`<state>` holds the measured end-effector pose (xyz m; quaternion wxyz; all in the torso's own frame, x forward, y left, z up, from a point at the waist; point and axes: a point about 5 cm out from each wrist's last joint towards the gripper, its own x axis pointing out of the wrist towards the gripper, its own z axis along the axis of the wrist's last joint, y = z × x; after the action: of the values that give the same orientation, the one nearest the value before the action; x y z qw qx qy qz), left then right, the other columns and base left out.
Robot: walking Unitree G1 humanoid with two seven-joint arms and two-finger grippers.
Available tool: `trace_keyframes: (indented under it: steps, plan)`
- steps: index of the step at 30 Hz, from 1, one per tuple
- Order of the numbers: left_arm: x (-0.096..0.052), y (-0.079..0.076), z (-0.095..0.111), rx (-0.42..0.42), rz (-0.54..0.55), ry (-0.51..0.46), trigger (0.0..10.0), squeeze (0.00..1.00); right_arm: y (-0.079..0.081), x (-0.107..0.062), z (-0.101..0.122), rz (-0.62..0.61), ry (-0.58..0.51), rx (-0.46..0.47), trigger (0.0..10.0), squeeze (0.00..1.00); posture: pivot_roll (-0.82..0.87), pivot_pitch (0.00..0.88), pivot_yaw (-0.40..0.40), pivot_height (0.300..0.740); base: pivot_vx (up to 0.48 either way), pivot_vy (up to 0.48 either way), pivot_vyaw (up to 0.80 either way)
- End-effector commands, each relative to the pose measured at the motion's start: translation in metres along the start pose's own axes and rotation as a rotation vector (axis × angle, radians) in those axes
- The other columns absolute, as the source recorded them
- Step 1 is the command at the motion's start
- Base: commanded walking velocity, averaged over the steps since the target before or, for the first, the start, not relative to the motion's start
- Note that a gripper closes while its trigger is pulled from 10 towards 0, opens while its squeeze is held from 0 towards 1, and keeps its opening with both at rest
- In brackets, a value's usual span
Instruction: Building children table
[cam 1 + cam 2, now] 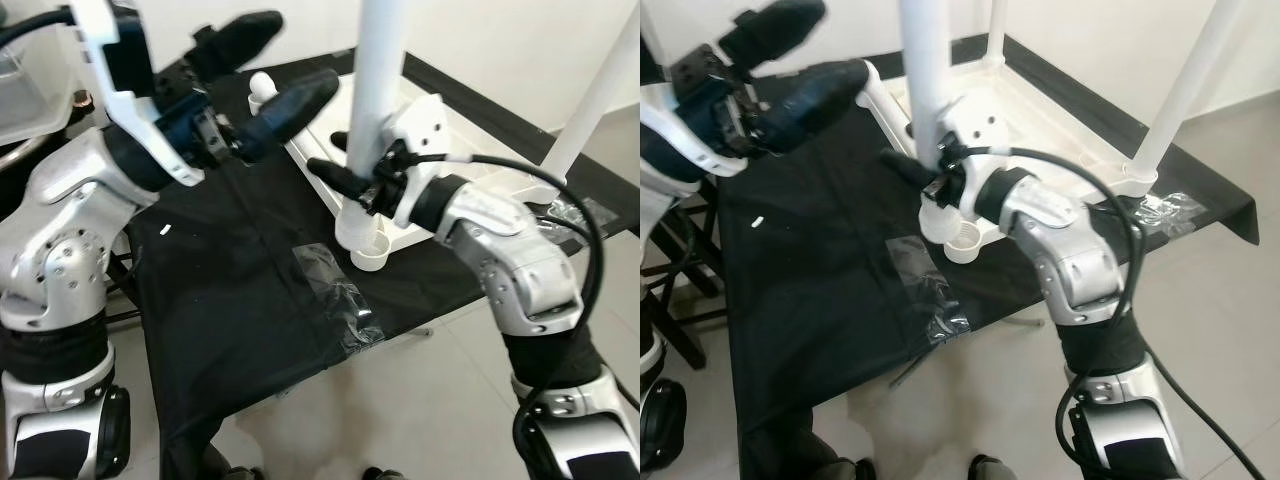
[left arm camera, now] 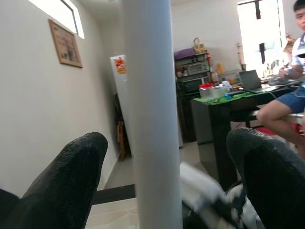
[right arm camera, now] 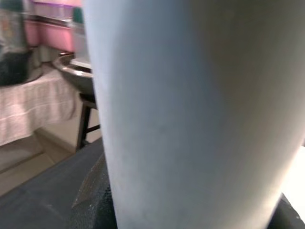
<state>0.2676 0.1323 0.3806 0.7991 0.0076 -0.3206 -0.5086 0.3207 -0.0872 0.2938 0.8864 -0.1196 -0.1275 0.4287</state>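
The small white children's table (image 1: 1040,110) lies upside down on a tabletop (image 1: 230,300) with a black cloth over it. Its white legs stick up in the air.

The right pincer (image 1: 345,180) is clenched around one white leg (image 1: 378,90), low down, close to the leg's loose lower end. One black finger (image 1: 330,172) pokes out past the leg on the robot's left side. In the right wrist view the leg (image 3: 190,114) is pressed up close against the camera.

Just below the right pincer, at the corner of the table, sits a small round white cup shape (image 1: 370,255). I cannot tell what is in it.

The left pincer (image 1: 265,75) is up and to the left of the right pincer. Its two fat black fingers (image 1: 290,105) are spread wide apart and hold nothing. In the left wrist view the same white leg (image 2: 150,114) stands between the two fingers (image 2: 71,181), with a gap on each side.

Another white leg (image 1: 1185,90) stands past the right arm, well apart from both pincers. A patch of clear tape (image 1: 340,290) shines on the black cloth, just below the right pincer.

A person (image 2: 290,90) sits at a desk far off in the room.
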Motion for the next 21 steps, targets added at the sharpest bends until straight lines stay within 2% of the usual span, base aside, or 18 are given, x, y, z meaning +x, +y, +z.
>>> trace_keyframes:
  steps: [1, 2, 7, 11, 12, 14, 15, 21]
  plan:
    - [0.005, 0.001, -0.004, -0.036, -0.016, 0.008, 10.0, 0.0, 0.009, 0.006, 0.0, 0.038, 0.02, -0.023, 10.0, 0.0, -0.03, 0.073, 0.005, 0.74, 0.0, 0.0, 0.0]
    - [0.009, 0.002, -0.006, -0.059, -0.011, 0.013, 10.0, 0.0, 0.015, 0.01, -0.003, 0.057, 0.034, -0.036, 10.0, 0.0, -0.03, 0.073, 0.006, 0.74, 0.0, 0.0, 0.0]
    - [0.013, 0.003, -0.009, -0.091, -0.009, 0.02, 10.0, 0.0, 0.023, 0.015, -0.006, 0.079, 0.046, -0.043, 10.0, 0.0, -0.02, 0.067, 0.009, 0.74, 0.0, 0.0, 0.0]
    - [0.018, 0.005, -0.014, -0.149, -0.002, 0.026, 10.0, 0.0, 0.034, 0.021, -0.01, 0.104, 0.053, -0.029, 10.0, 0.0, -0.02, 0.066, 0.009, 0.74, 0.0, 0.0, 0.0]
    - [0.019, 0.006, -0.015, -0.166, 0.003, 0.024, 3.3, 0.0, 0.035, 0.021, -0.011, 0.106, 0.053, -0.026, 10.0, 0.0, -0.02, 0.066, 0.009, 0.74, 0.0, 0.0, 0.0]
    - [0.02, 0.007, -0.015, -0.183, 0.008, 0.021, 3.3, 0.0, 0.036, 0.022, -0.011, 0.106, 0.054, -0.026, 10.0, 0.0, -0.02, 0.066, 0.009, 0.74, 0.0, 0.0, 0.0]
    - [0.021, 0.007, -0.015, -0.194, 0.008, 0.019, 0.0, 0.0, 0.037, 0.023, -0.012, 0.106, 0.055, -0.026, 10.0, 0.0, -0.02, 0.066, 0.009, 0.74, 0.0, 0.0, 0.0]
    - [0.024, 0.007, -0.016, -0.216, 0.005, 0.014, 0.0, 0.0, 0.039, 0.024, -0.014, 0.102, 0.061, -0.025, 10.0, 0.0, -0.02, 0.066, 0.012, 0.74, 0.0, 0.0, 0.0]
